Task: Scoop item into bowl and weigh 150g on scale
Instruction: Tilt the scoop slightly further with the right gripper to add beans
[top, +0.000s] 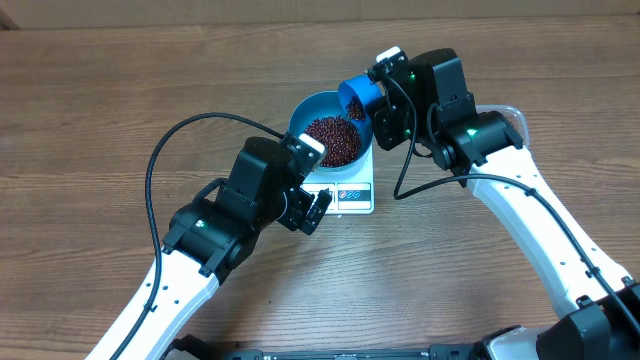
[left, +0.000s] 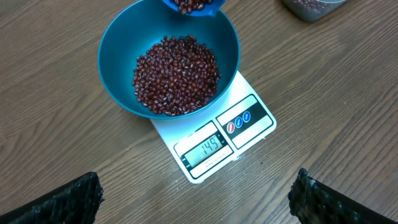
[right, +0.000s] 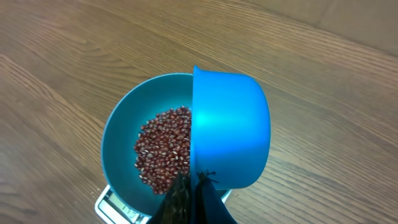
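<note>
The left gripper (left: 198, 202) hangs spread wide, holding nothing, just short of the scale (left: 252, 118), with bare table (left: 50, 143) open to its left. The display (left: 208, 149) reads 149. On the scale sits the bowl (left: 115, 56), beans (left: 177, 74) heaped inside. Over its far rim tilts the scoop (right: 230, 130), handle pinched tight by the right gripper (right: 194, 198). Further right, the tub (left: 311, 7) sits at the frame's edge.
</note>
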